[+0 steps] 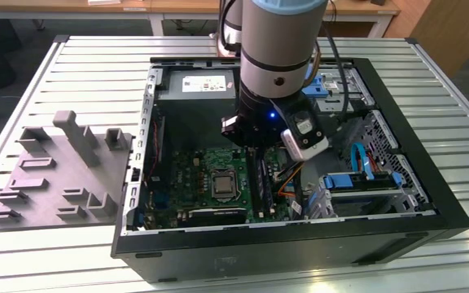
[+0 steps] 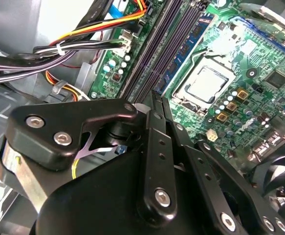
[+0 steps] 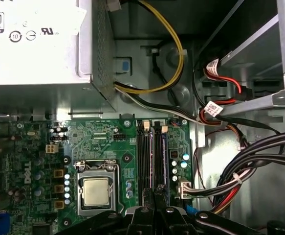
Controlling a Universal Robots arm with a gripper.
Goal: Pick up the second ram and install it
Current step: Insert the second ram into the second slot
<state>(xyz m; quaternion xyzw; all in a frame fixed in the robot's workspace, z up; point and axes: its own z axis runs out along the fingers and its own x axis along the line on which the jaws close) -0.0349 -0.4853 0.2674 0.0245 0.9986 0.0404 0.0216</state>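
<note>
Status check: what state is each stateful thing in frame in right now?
gripper: shut, at one end of the RAM sockets
second ram: edge-on in one of them, latching unclear
PC case: side panel off, lying flat
CPU: seated, bare on top

Matt black metal gripper (image 2: 155, 100), glossy green motherboard (image 3: 108, 142), ribbed metal table (image 1: 47, 259)

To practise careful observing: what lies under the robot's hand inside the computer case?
Under the hand lie the green circuit board and its long black memory slots, beside the silver processor. The hand hides the slot ends beneath it.
</note>
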